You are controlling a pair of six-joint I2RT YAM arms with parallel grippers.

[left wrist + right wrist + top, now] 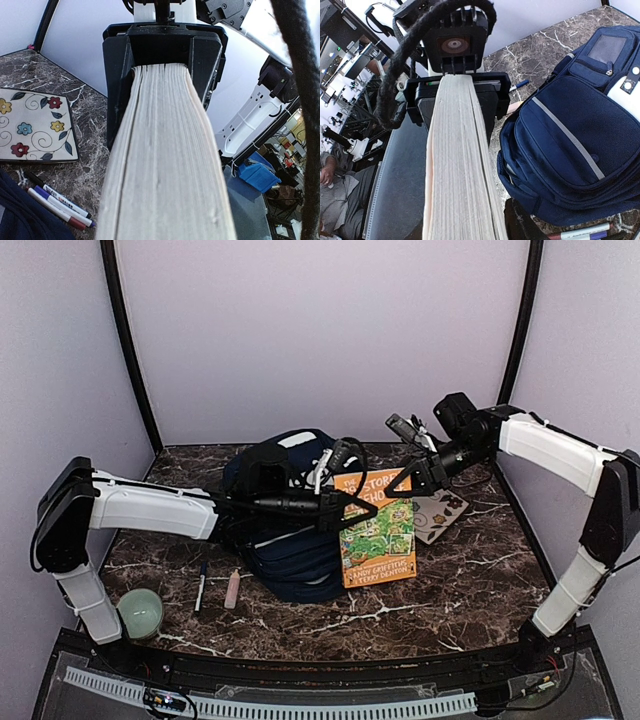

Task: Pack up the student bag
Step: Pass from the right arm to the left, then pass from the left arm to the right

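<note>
The student bag (290, 560) lies in the middle of the table, navy with grey stripes, and fills the right of the right wrist view (575, 135). A thick book (378, 535) with an orange and green cover hangs tilted beside it, its page edge (165, 165) facing both wrist cameras. My left gripper (335, 508) is shut on the book's left edge. My right gripper (405, 483) is open around the top right corner. Its fingers (117, 100) are opening away from the book's sides.
A flowered notebook (440, 510) lies right of the book. Markers (60, 202) sit by the bag's edge. A pen (200, 590), a pale pink stick (232, 588) and a green round object (140, 612) lie at the front left.
</note>
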